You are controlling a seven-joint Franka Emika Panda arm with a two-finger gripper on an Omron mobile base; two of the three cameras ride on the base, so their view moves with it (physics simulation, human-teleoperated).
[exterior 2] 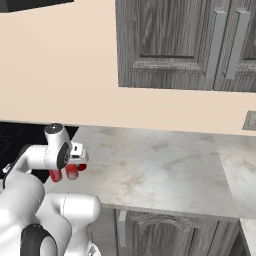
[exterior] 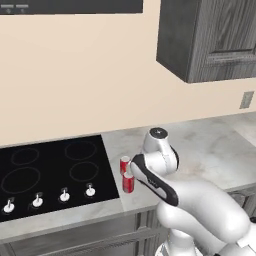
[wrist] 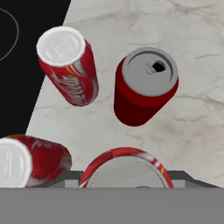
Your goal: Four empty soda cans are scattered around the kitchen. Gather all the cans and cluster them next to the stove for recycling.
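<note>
- At the bottom centre of the hand view, the nearest red cylindrical soda can with a silver top [wrist: 126,168] sits right under the camera, its rim between the two dark grey finger tips [wrist: 70,178] that show at either side; the two-finger gripper [wrist: 126,180] is closed around this can.
- At the lower left of the hand view, a second red soda can with a pale top [wrist: 30,161] stands on the grey marble counter [wrist: 192,118], just beside the held one.
- Further up, in the middle of that view, a third red can with a grey top and a dark drinking hole [wrist: 146,85] stands upright on the marble.
- At the upper left, a fourth red can with white lettering [wrist: 68,65] stands close by the edge of the flat black glass stove [wrist: 26,52].
- In the left base view the cans [exterior: 126,175] appear at centre, just right of the stove's [exterior: 50,172] right edge, partly behind the white arm [exterior: 160,170].
- Behind it, dark grey wood cabinets [exterior: 210,37] hang at the upper right on the cream wall [exterior: 80,70].
</note>
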